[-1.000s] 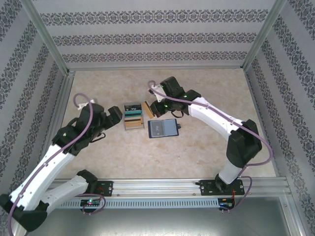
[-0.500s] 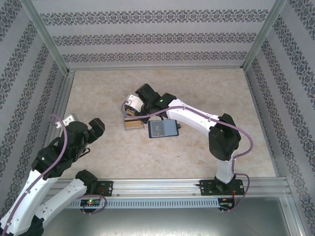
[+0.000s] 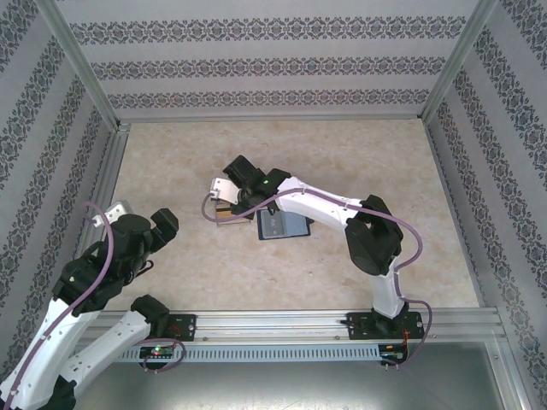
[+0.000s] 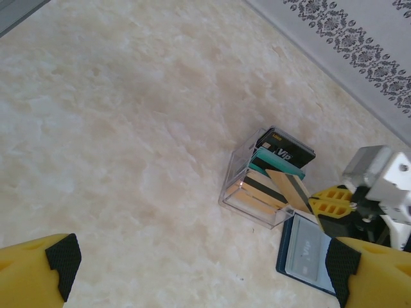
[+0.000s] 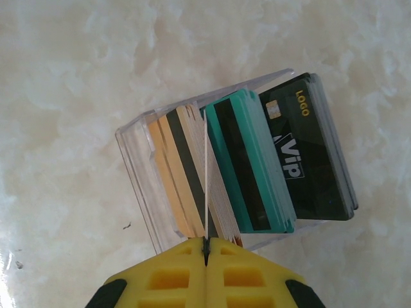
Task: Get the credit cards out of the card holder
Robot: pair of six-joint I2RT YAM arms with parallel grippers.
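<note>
Your right pincer is pressed together on a tan card held just above the clear box of credit cards already out. The dark card holder lies open on the tabletop just beside the box. One grey card seems yet to come. Your left pincer hangs spread, well apart. Your right arm reaches across the holder.

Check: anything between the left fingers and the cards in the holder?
Nothing visible on the table: bare surface runs from the open left fingers to the clear card holder. The right fingers, shut on a tan card, are above the holder's far side.
</note>
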